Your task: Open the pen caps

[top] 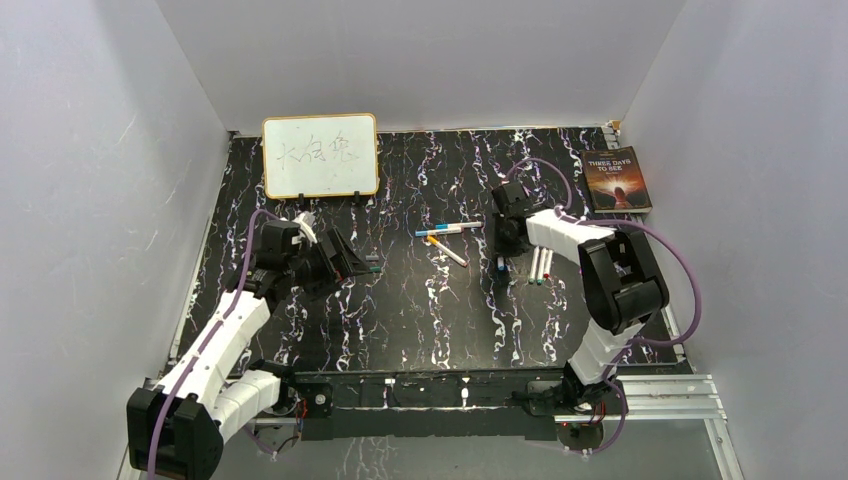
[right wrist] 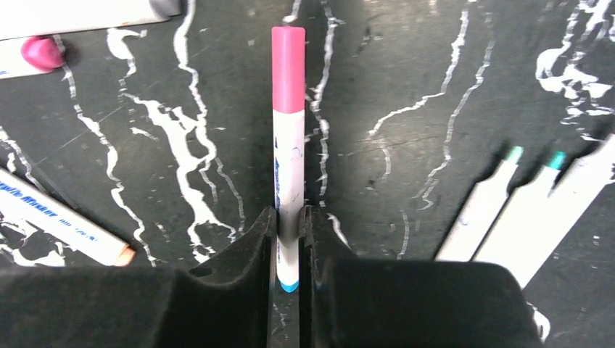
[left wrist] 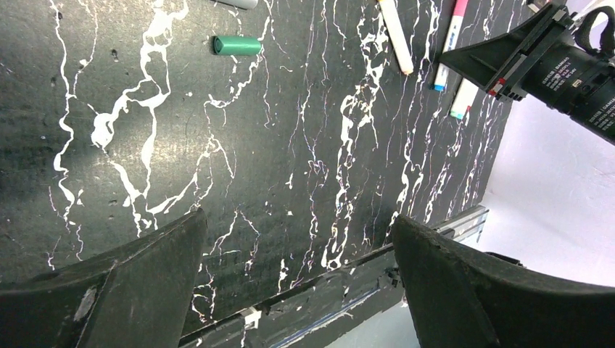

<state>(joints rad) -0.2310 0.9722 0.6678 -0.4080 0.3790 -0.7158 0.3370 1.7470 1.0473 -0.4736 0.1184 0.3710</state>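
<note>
My right gripper is shut on the white barrel of a pen that lies on the table; its pink cap is on and points away from me. In the top view this gripper is right of centre. Two uncapped green-tipped pens lie just to its right. My left gripper is open and empty, above bare table. A loose green cap lies ahead of it, and in the top view sits just right of that gripper.
Other pens lie mid-table, one orange-tipped and one pink-tipped. A framed whiteboard stands at the back left. A book lies at the back right. The table's front rail runs clear of my left fingers.
</note>
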